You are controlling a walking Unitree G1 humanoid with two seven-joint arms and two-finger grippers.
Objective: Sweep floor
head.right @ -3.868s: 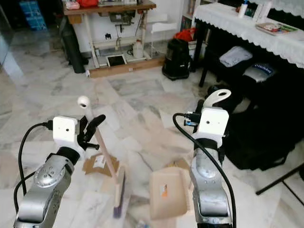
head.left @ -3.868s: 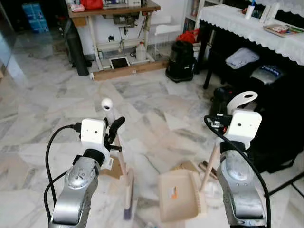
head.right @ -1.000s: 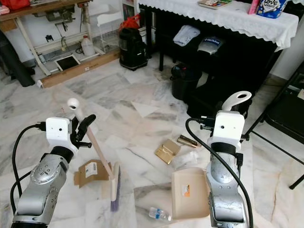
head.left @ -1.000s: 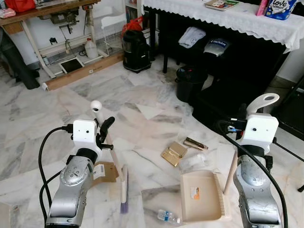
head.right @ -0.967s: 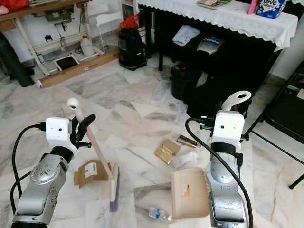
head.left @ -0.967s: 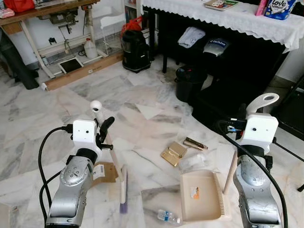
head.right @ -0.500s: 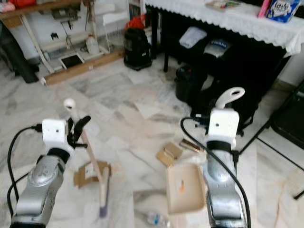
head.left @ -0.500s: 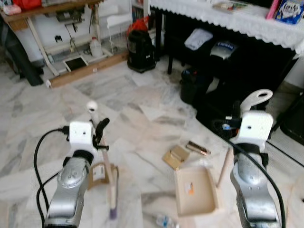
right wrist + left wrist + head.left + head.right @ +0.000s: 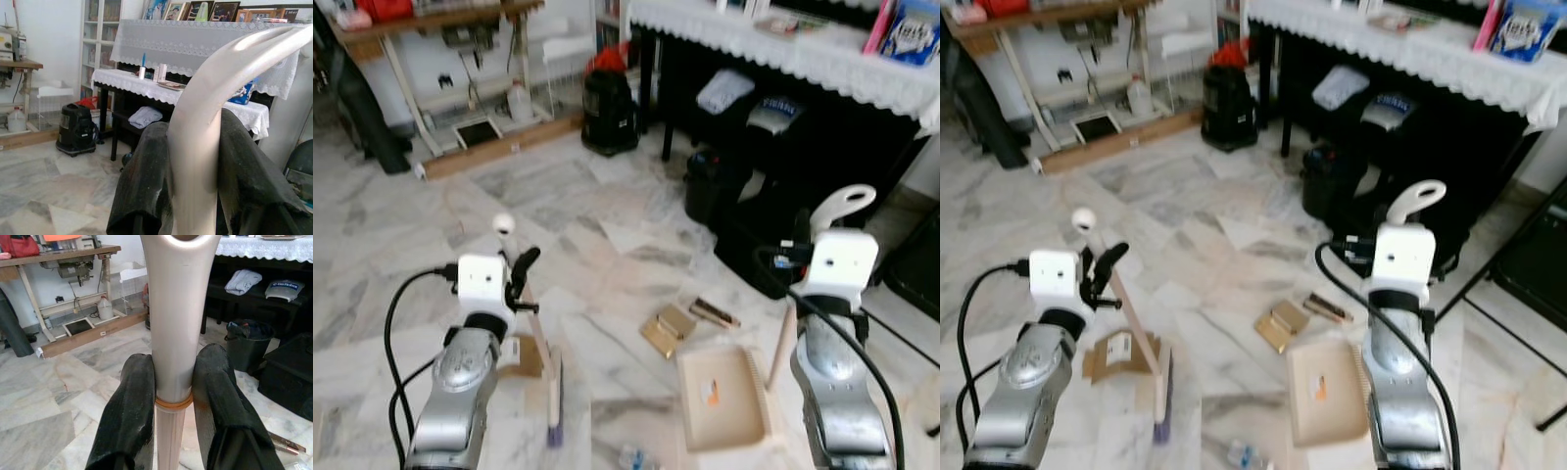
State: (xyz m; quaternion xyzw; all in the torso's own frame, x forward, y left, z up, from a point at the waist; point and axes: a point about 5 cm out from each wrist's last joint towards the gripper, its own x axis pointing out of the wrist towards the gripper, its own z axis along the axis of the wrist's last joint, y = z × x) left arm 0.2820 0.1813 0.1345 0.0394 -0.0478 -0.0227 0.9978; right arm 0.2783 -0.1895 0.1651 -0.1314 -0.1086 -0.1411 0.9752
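From the head views you have the broom (image 9: pixel 551 387) bristles-down left of the gold box (image 9: pixel 668 328), dustpan (image 9: pixel 722 399) flat beside it to catch; each wrist view shows jaws clamped on its handle.

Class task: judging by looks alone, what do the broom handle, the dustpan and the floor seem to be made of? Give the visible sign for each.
Broom handle: probably smooth plastic, cream with a soft sheen; the left tool is shut on it.
Dustpan: likely matte beige plastic, moulded in one piece with raised walls.
Floor: looks like polished marble or marble-look tile, with grey veining, glossy reflections and straight joints.
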